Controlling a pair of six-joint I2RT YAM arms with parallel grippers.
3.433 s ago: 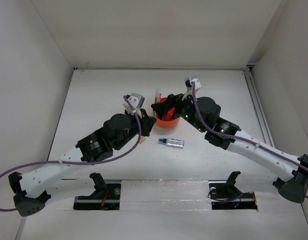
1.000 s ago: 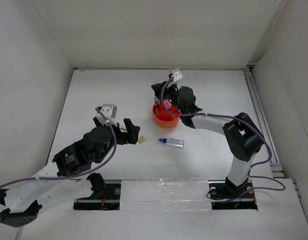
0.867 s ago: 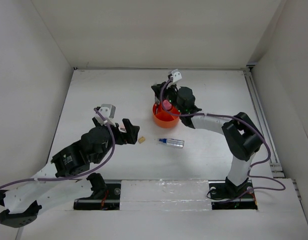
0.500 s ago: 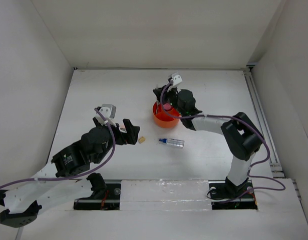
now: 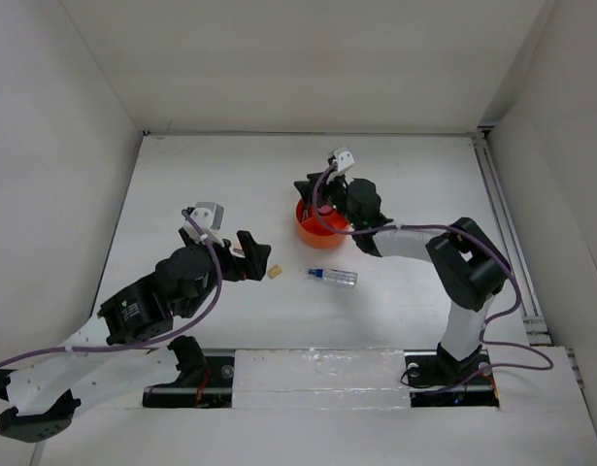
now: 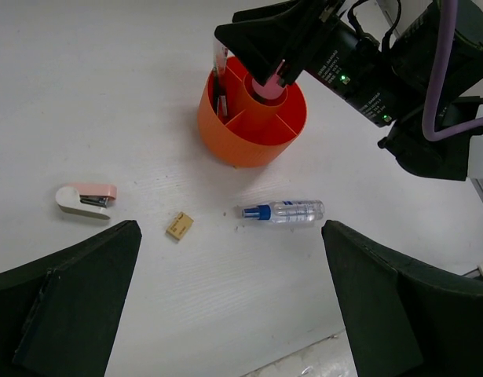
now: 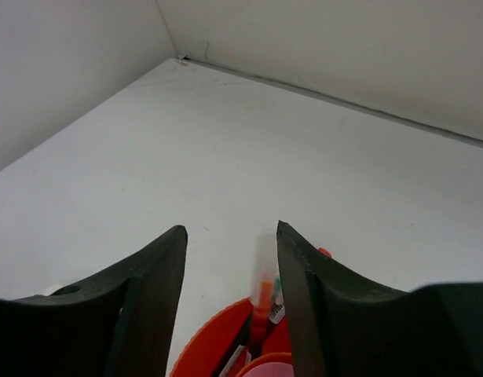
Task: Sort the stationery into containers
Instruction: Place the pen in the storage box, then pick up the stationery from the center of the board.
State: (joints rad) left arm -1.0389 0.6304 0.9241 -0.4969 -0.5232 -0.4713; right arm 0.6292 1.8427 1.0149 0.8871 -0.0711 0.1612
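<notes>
Lying ahead of left fingers (image 6: 68, 302), tan cube (image 6: 178, 226)

The left arm (image 5: 133, 311) and right arm (image 5: 463, 270) had white links, rounded black joints and purple cables (image 6: 443, 43); the left tool (image 6: 229, 236) and right tool (image 7: 230, 228) were black.

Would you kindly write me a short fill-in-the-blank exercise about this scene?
The pink tube stands in the organizer's ____ well. The silvery tube on the table has a ____ cap. Between it and the stapler lies a tan ____.
Missing words: central; blue; cube.
</notes>
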